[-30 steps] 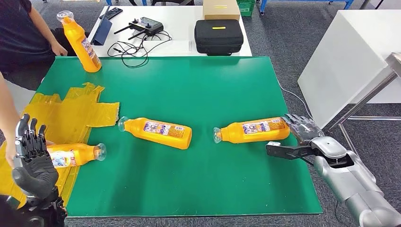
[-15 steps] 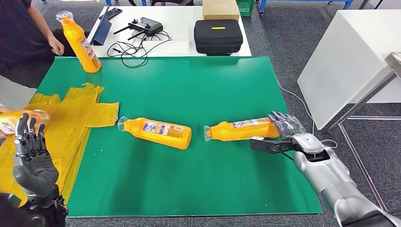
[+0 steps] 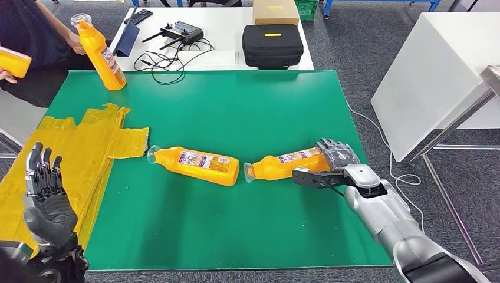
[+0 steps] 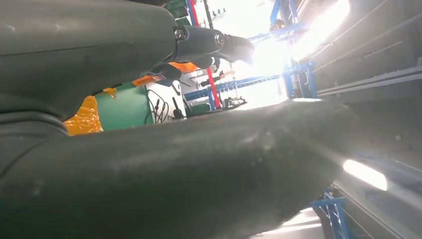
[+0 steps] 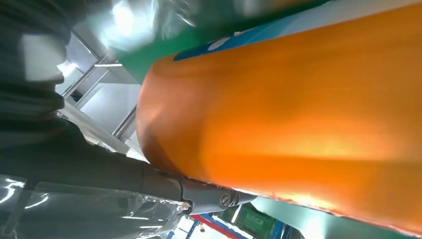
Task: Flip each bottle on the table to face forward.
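Head view: four orange bottles. One upright (image 3: pixel 101 53) at green desk (image 3: pixel 236 106) far-left corner, two lying mid-desk, one (image 3: pixel 13 61) in person's hand (image 3: pixel 6 75) off left edge. Right hand (image 3: pixel 330 162) grasps base of right lying bottle (image 3: pixel 283 165) (cap toward middle bottle (image 3: pixel 197 164)). Left hand (image 3: pixel 46 200) raised, released, over yellow sheet (image 3: pixel 88 141).

Left wrist view: left hand dark, close; green desk behind.

Right wrist view: orange bottle body against right hand.

The bottles (image 3: pixel 197 165) are glossy orange plastic with printed paper-like labels and clear caps. The mat (image 3: pixel 236 112) is matt green, smooth. At nine o'clock lies crinkled, shiny yellow film (image 3: pixel 88 141). The right arm (image 3: pixel 401 227) is brushed silver metal; the case (image 3: pixel 272 44) is matt black fabric.
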